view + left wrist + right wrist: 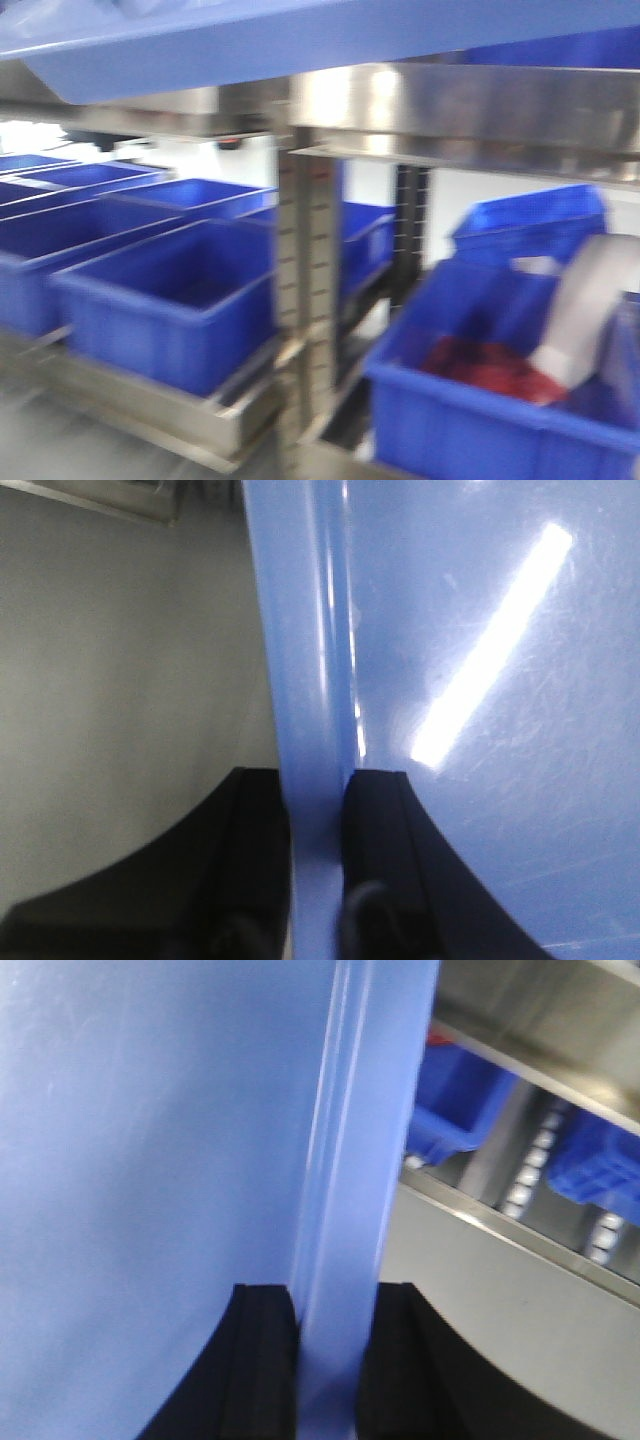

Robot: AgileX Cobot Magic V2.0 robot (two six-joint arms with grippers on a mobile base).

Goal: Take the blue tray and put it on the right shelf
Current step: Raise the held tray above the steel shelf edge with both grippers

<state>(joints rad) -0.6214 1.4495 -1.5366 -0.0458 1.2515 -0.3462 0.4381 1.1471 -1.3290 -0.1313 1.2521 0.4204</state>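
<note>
Black pads of your left pincer (315, 780) sit on both sides of the blue tray (500, 680) rim. They are squeezed tight on it, with the thin edge between them. Your right pincer (335, 1295) does the same on the other rim, its two black pads pressed close against the plastic.

On one side of the left pincer the shiny tray floor spreads out, with a bright streak of light on it. On the other side lies a plain grey surface (120, 680). Past the right pincer, beyond the rim, you can see a steel rack (530, 1170) with dark-blue bins (450, 1110) on it, all blurry.

From the front, the tray is up high and a little tilted, and you see its underside. Just below it runs the wide shiny rail of the right shelf (470, 110). I cannot tell if the tray touches it. A steel post (305, 300) with holes stands under the rail. Deep bins fill the rack lower down. One bin (480, 420) holds something red (490, 370) and a pale grey thing (590, 300).

Your two arms hold the tray up between them, one on each side rim.
</note>
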